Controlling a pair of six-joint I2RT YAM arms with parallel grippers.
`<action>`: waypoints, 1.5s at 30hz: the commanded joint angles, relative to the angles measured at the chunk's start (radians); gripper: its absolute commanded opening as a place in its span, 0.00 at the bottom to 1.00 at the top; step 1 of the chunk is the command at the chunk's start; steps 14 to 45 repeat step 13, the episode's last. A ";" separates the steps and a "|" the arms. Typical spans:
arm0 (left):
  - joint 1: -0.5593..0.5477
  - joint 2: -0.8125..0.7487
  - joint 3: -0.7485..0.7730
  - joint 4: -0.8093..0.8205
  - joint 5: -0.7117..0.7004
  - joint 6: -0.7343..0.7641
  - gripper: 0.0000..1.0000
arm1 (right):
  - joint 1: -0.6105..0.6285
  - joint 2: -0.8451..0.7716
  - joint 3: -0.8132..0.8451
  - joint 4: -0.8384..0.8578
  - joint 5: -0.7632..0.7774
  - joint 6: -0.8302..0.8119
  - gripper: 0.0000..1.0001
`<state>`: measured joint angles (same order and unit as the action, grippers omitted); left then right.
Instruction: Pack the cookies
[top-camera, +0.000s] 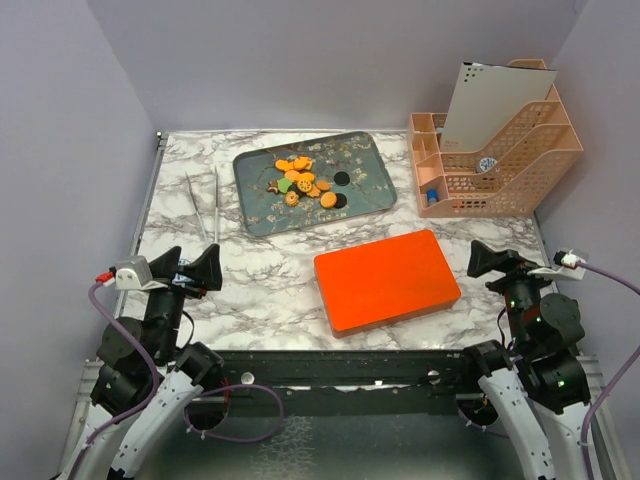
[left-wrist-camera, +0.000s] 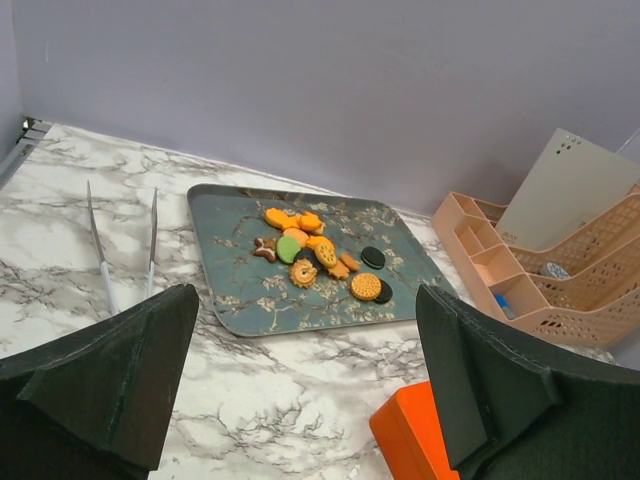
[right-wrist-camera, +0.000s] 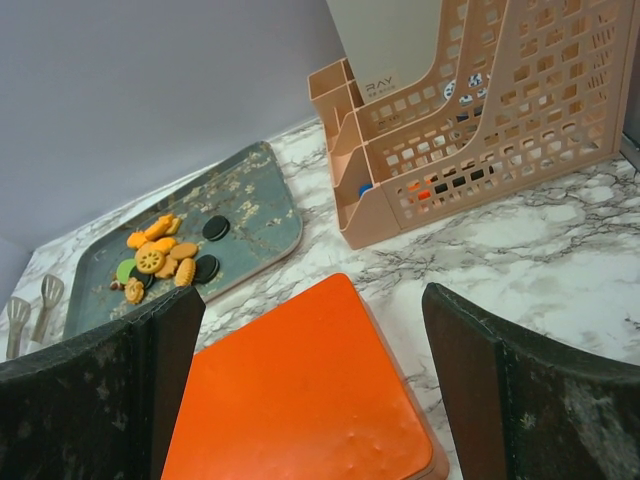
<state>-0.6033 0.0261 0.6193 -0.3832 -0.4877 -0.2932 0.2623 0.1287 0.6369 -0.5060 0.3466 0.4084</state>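
1. Small cookies (top-camera: 305, 183), mostly round orange ones with some green and black, lie heaped on a dark teal rectangular blossom-patterned tray (top-camera: 256, 214).
2. Flat orange rectangular box (top-camera: 386, 280) sits closed, just nearside of the tray.
3. Left gripper (top-camera: 192, 263) and right gripper (top-camera: 486, 258): jaws spread, both empty.

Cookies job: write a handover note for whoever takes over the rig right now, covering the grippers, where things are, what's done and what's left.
Left gripper: open, empty, over the table's near left.
Right gripper: open, empty, over the near right, beside the orange box.
Cookies: all heaped on the patterned tray at the far middle.
The orange box sits closed in front of the tray; tongs lie left of the tray, untouched.
Done: nothing packed yet.
Left: probably open the box, then move every cookie in.
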 joint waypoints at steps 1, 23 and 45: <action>0.010 -0.014 -0.007 0.012 -0.016 0.031 0.99 | 0.002 0.002 -0.009 0.000 0.032 0.010 1.00; 0.018 -0.023 -0.004 0.009 -0.035 0.016 0.99 | 0.002 -0.005 -0.012 0.003 0.035 0.010 1.00; 0.018 -0.023 -0.004 0.009 -0.035 0.016 0.99 | 0.002 -0.005 -0.012 0.003 0.035 0.010 1.00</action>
